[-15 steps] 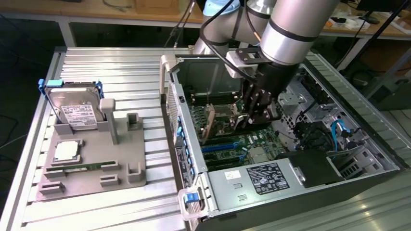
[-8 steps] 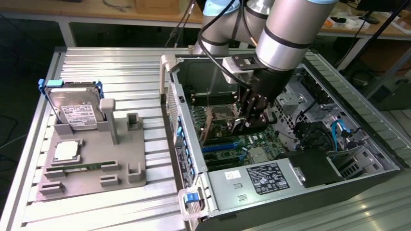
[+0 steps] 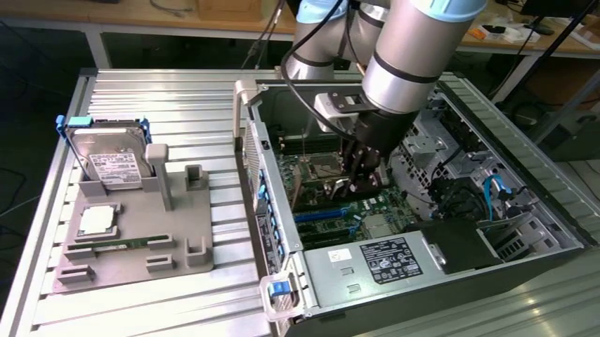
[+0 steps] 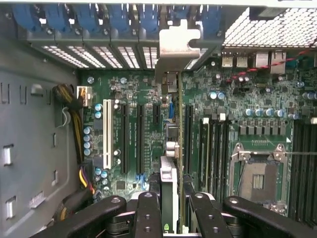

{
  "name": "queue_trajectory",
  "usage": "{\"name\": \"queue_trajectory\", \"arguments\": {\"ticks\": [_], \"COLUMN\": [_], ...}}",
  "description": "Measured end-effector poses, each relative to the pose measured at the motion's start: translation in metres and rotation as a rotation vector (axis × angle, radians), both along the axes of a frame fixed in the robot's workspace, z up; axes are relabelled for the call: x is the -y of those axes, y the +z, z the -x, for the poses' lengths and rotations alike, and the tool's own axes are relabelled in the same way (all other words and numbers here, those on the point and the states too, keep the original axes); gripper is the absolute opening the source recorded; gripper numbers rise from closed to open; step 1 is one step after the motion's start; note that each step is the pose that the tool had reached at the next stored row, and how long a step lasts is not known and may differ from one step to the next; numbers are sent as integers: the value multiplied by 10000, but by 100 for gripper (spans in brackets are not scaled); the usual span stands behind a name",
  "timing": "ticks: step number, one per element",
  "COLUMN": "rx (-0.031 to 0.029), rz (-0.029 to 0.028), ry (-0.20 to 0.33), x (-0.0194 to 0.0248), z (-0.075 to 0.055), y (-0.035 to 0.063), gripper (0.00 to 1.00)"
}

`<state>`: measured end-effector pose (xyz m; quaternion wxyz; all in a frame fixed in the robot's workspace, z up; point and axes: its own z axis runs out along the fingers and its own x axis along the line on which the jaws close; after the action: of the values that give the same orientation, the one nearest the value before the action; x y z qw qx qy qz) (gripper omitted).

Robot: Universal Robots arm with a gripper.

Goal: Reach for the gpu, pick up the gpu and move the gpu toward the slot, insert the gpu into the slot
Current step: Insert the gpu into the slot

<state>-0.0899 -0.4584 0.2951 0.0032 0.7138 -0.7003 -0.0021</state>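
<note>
fingers (image 4: 148, 213): black, rounded, clamped narrow on the gpu (image 4: 169, 183).
gpu: thin flat card, upright, edge-on; silver bracket (image 4: 178, 42) at the perforated rear wall.
beneath: green motherboard (image 4: 247, 99), long black slots (image 4: 139, 139).
case (image 3: 525, 203): grey metal, on ribbed table (image 3: 168, 91).

Matte black on the gripper (image 4: 172, 201). Between the jaws, green-brown gpu (image 4: 169, 183) with silver bracket (image 4: 177, 42). Beyond the jaws, dark green motherboard (image 4: 148, 84), silver-blue capacitors (image 4: 87, 139), black slots (image 4: 140, 134), one white slot (image 4: 107, 134), blue clips (image 4: 89, 17) beside a perforated grey grille (image 4: 124, 54).
</note>
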Motion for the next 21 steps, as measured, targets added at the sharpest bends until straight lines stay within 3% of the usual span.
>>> {"name": "queue_trajectory", "arguments": {"ticks": [9, 21], "rx": [15, 15], "rz": [-2, -3], "ry": [4, 1], "x": [0, 0], "z": [36, 40], "y": [-193, -204], "gripper": [27, 27]}}
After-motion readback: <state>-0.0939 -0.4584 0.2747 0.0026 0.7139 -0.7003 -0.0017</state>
